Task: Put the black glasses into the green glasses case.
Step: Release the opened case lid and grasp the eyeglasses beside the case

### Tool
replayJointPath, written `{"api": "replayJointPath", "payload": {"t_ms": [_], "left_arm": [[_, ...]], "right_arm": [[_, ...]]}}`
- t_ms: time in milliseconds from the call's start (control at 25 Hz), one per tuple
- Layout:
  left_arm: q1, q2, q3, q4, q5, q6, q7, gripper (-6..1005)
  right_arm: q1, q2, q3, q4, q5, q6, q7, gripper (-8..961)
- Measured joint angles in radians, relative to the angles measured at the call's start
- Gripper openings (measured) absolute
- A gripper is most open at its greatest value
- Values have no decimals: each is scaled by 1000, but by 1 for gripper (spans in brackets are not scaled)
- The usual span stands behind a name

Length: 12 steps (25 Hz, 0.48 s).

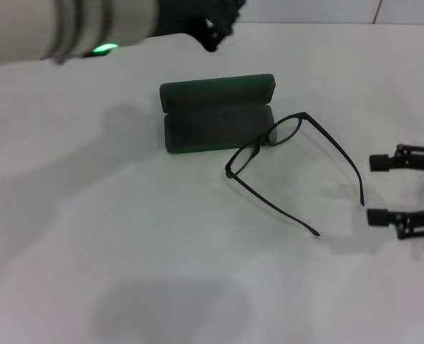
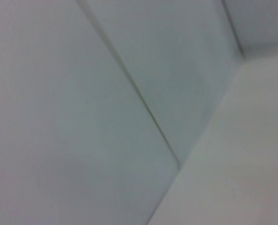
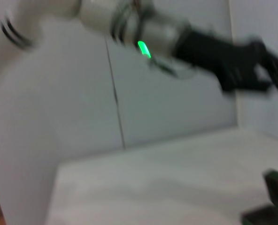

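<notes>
The green glasses case (image 1: 217, 118) lies open on the white table, its lid standing up at the back; a corner of it also shows in the right wrist view (image 3: 273, 206). The black glasses (image 1: 263, 145) stand unfolded on the table, their front touching the case's right front corner and both temple arms pointing to the front right. My right gripper (image 1: 378, 189) is open and empty, raised over the table just right of the temple tips. My left gripper (image 1: 212, 29) is raised behind the case, apart from it; it also shows in the right wrist view (image 3: 249, 65).
The white table (image 1: 126, 251) spreads out in front of and to the left of the case. Grey wall panels (image 2: 106, 117) stand behind the table. My left forearm (image 1: 69, 29) crosses the upper left of the head view.
</notes>
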Motion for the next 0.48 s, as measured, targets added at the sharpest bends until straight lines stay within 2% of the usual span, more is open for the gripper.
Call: {"api": "replayJointPath", "payload": {"t_ms": [40,120,160,280,360,480], "left_arm": [[26,0,-46,0,-100,0,44,132],[82,1,-150,-57,-410,21,222,132],[107,1,-190,-105,-575,44,327,132],[133,2,-273,-304,-932,136,563,131],[134,2,-317,-434,-1068,204,656,131],[134,2,-360,-617,-1167,320,816,131]], "right_arm": [[12,-2,0,-47,-37,19,25,814],[43,-5,0,-113,-103,40,72,810],[69,-8,1,-136,-141,46,93,809],[179,-20,-4,-151,-244,65,145,804],[259,-24,-7,-141,-317,72,174,800],[400,-17,-14,-103,-462,84,199,795]]}}
